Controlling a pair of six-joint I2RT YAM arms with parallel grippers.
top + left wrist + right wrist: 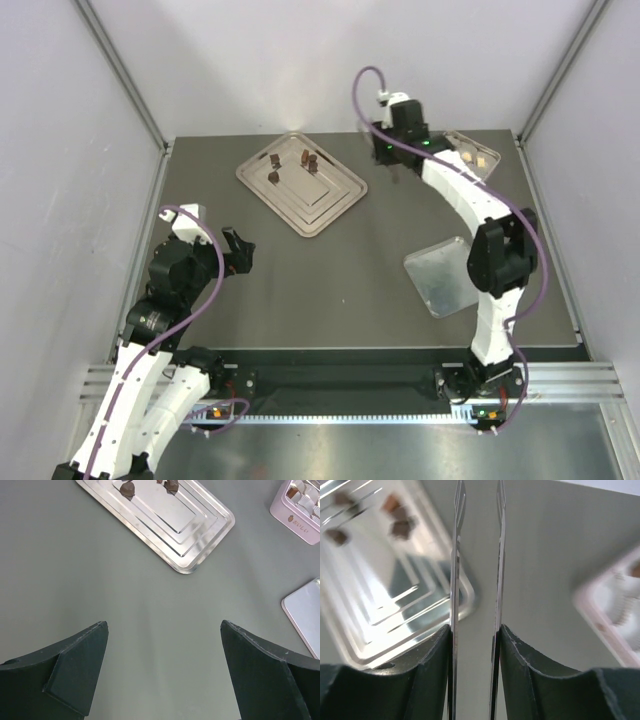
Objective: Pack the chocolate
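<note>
While the right gripper [398, 172] hangs between a shiny stepped metal tray [335, 205] and a pink box [295, 522], its thin blades stand part open, any grip untellable. Small dark brown chocolate [127, 489] lumps lie on the tray, to its left. The left gripper [162, 630] gapes wide, well apart from them.

You are looking at a tray [300, 183] of bright, mirror-glossy stepped metal, set on a table [330, 280] of smooth, matt grey. The chocolate [127, 489] shows dull brown with a slight sheen. The left gripper [164, 625] has matt black, faintly grainy plastic fingers, and the right gripper [477, 510] carries thin bare-metal blades. The box [297, 510] is pale pink, perhaps satin card or plastic. The lid [437, 275] reflects like polished metal.
</note>
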